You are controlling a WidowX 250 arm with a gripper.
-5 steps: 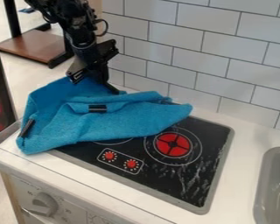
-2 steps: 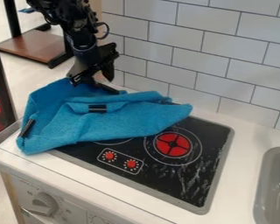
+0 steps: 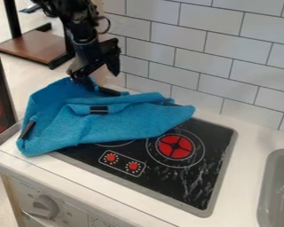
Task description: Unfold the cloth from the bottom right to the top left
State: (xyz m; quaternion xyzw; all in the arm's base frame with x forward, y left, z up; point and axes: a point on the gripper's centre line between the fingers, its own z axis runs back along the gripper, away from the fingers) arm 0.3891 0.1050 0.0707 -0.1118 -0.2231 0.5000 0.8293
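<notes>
The gripper (image 3: 101, 79) hangs at the upper left over the cloth's back edge. Its fingers stand apart, one low against the cloth and the other higher on the wall side. The blue cloth (image 3: 115, 122) lies rumpled and partly folded over the left part of the stove top, hiding its back left area. Black patches show on the cloth, one near its middle, one at its left edge and one just below the gripper.
The black stove top (image 3: 212, 162) has a red burner (image 3: 175, 146) and two red knobs right of and below the cloth. A grey sink (image 3: 278, 186) is at the right edge. Behind stands a white tiled wall (image 3: 209, 57).
The gripper's fingers have spread apart, with the wall-side one moving right and up. The gripper has tilted and risen slightly. The cloth looks unmoved.
</notes>
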